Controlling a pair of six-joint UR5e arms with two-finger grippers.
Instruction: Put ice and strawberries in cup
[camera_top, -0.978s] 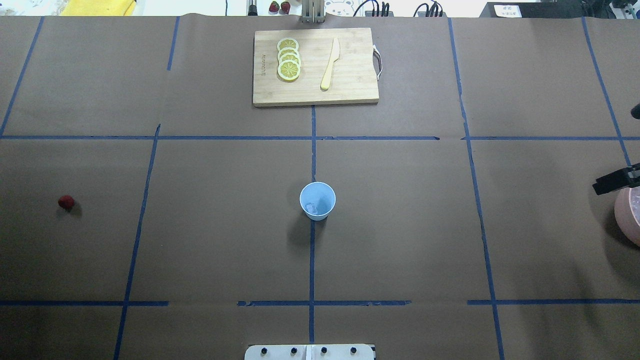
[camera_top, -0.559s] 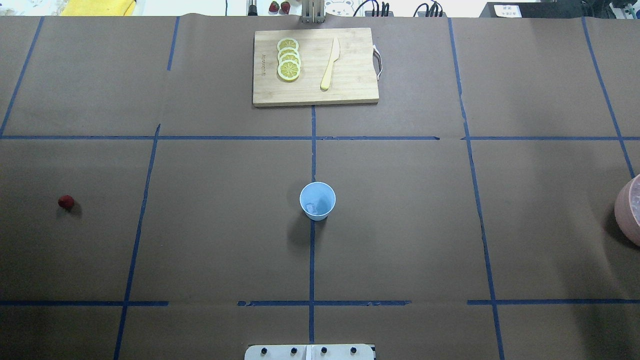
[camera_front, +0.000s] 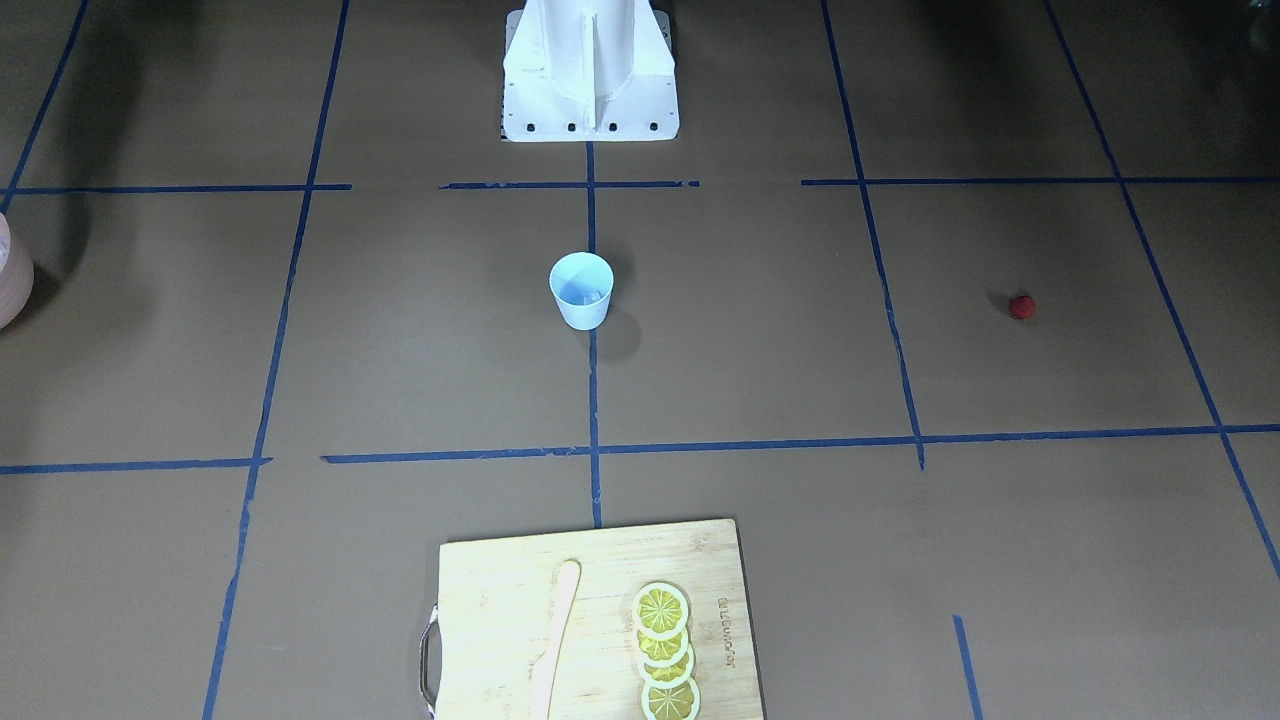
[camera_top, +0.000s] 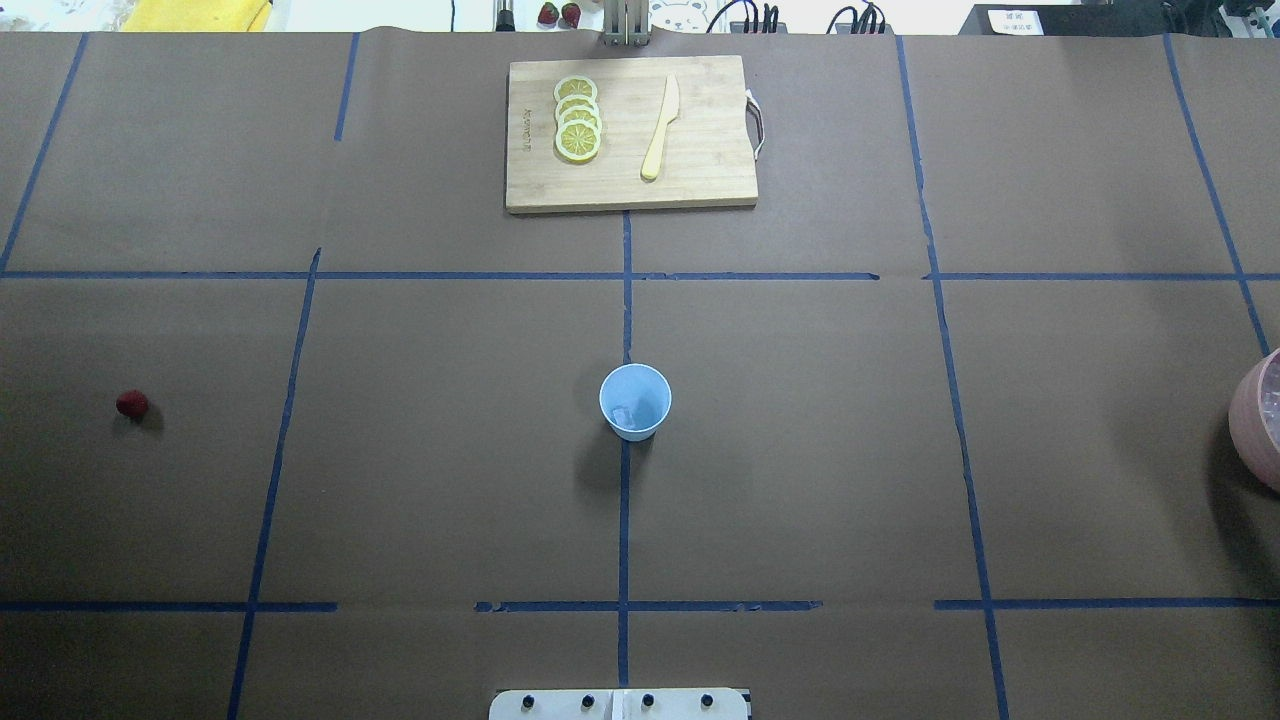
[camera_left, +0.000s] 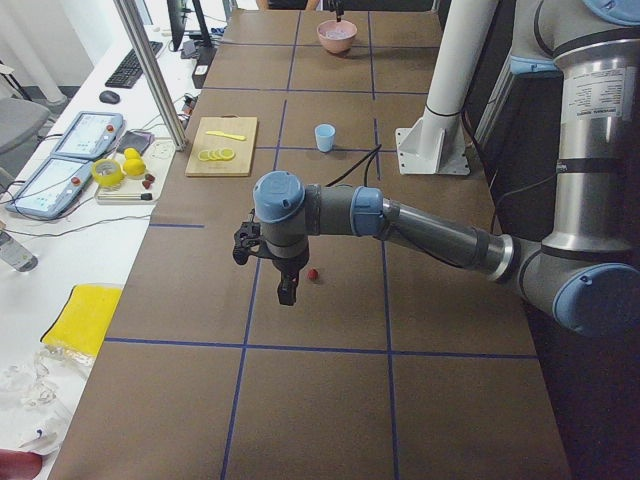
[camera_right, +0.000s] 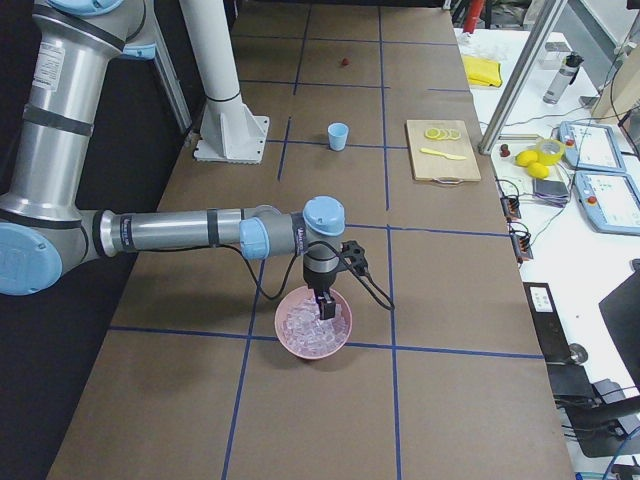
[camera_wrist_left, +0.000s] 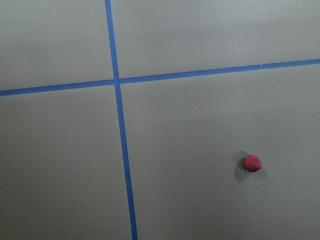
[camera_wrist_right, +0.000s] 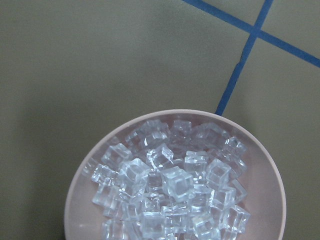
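Ice (camera_wrist_right: 172, 185) is filling the pink bowl (camera_wrist_right: 265, 175), which is standing at the 3 o'clock edge of the table in the overhead view. What appears to be one ice piece (camera_top: 624, 413) is lying at the bottom of the cup (camera_top: 635, 402). The cup is standing upright at the table's centre. The strawberry (camera_top: 131, 404) is lying on the bare table at 9 o'clock from the cup, well apart from it. The right gripper (camera_right: 326, 305) is pointing down into the bowl over the ice, and the left gripper (camera_left: 286, 290) is hanging above the table near the strawberry without touching it. Each gripper is showing only in a side view, so the state of either pair of jaws cannot be told. By judgement, the ice step is under way and more pieces may be wanted, while the strawberry step is not yet done. The cutting board (camera_top: 630, 133) with lemon slices (camera_top: 578, 118) at 12 o'clock is playing no part.
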